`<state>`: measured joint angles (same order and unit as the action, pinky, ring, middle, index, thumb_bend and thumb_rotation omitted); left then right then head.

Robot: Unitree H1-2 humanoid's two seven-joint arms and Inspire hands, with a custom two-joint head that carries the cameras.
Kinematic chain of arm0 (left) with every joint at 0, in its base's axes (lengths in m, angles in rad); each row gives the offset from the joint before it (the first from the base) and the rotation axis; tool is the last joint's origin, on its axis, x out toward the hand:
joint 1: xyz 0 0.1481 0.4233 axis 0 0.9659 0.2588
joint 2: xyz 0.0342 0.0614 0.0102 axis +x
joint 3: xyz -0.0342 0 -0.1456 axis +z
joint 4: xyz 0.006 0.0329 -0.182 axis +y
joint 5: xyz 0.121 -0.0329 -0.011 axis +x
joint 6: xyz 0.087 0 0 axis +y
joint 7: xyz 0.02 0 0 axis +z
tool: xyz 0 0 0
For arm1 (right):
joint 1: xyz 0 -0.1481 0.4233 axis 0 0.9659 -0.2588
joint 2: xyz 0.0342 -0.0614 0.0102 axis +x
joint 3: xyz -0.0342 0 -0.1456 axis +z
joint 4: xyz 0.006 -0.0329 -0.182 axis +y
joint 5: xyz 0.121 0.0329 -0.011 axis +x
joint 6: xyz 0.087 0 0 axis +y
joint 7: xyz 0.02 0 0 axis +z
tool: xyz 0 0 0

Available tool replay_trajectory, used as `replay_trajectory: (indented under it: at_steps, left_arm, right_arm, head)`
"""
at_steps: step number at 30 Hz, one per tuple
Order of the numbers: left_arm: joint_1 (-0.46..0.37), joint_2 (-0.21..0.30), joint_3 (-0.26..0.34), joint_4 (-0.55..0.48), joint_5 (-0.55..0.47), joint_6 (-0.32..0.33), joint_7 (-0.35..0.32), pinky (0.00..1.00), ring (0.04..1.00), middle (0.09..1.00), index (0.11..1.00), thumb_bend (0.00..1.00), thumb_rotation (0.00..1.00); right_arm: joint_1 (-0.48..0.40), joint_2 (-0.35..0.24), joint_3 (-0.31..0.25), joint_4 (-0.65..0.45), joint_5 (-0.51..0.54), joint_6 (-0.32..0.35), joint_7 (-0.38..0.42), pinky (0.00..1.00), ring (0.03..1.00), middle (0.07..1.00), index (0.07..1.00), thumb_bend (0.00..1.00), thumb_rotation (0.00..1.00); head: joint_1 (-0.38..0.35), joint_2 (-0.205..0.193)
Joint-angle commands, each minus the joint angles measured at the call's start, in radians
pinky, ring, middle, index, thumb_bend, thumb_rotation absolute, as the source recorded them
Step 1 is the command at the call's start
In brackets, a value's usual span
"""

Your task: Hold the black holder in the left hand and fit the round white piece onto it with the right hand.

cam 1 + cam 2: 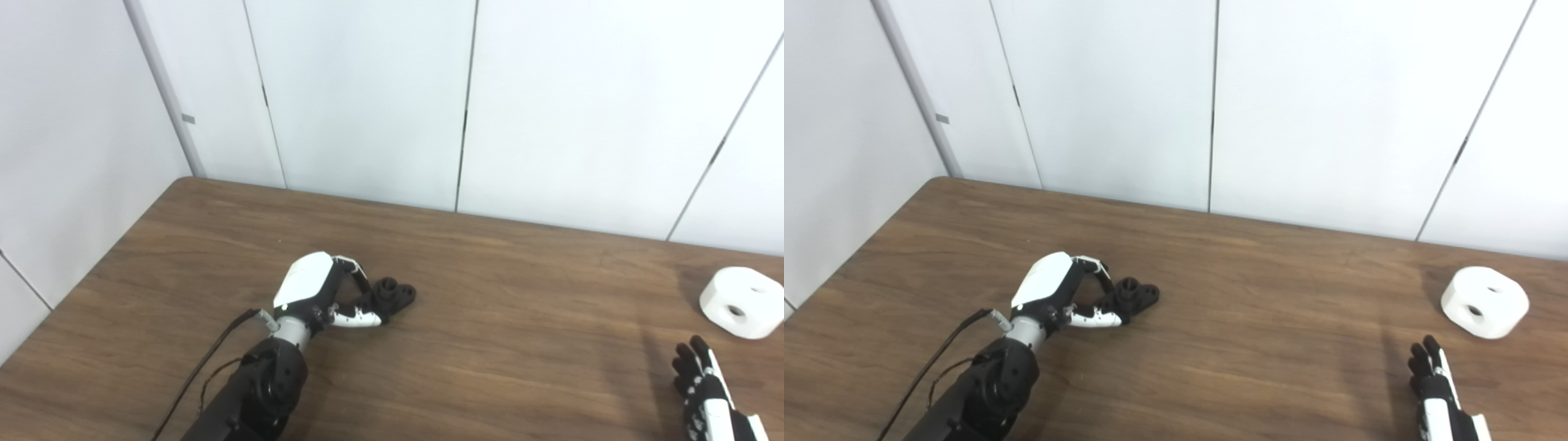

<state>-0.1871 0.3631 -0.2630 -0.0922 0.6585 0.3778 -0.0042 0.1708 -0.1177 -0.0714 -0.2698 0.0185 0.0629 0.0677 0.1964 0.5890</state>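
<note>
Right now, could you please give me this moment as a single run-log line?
left hand: closing on black holder, on table | right hand: open, short of round white piece | fit: not started

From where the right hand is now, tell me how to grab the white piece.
Take the round white piece by its curved outer wall, fingers on opposite sides, coming from above and the near side. It lies flat on the table with holes facing up, clear all round. The right hand sits just short of it.
</note>
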Motion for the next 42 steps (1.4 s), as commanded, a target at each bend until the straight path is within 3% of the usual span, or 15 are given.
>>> replay_trajectory:
  at_steps: [1,10,17,42]
  left_arm:
    - [0.009,-0.009,-0.010,-0.037,0.012,-0.012,-0.016,0.85,0.873,0.775,0.486,0.52,0.04]
    - [0.081,-0.039,-0.056,-0.128,0.058,-0.060,-0.043,0.91,0.874,0.769,0.486,0.52,0.04]
    - [0.147,-0.060,-0.097,-0.196,0.123,-0.083,-0.063,0.91,0.865,0.772,0.486,0.52,0.05]
    - [0.267,-0.099,-0.139,-0.226,0.163,-0.248,-0.071,0.91,0.850,0.770,0.486,0.52,0.05]
  right_arm:
    - [-0.002,0.005,0.003,-0.021,-0.001,-0.043,-0.007,1.00,0.983,0.977,1.000,0.51,1.00]
    - [-0.006,0.006,0.012,-0.019,-0.010,-0.044,-0.006,1.00,0.980,0.972,1.000,0.51,1.00]
    - [-0.001,0.015,0.027,-0.043,-0.034,-0.024,-0.015,1.00,0.980,0.967,1.000,0.55,1.00]
    - [0.032,0.026,0.048,-0.155,-0.074,0.085,-0.039,1.00,0.987,0.959,1.000,0.58,1.00]
  head:
    - [0.001,0.001]
    - [-0.059,0.022]
    - [-0.104,0.048]
    - [-0.200,0.132]
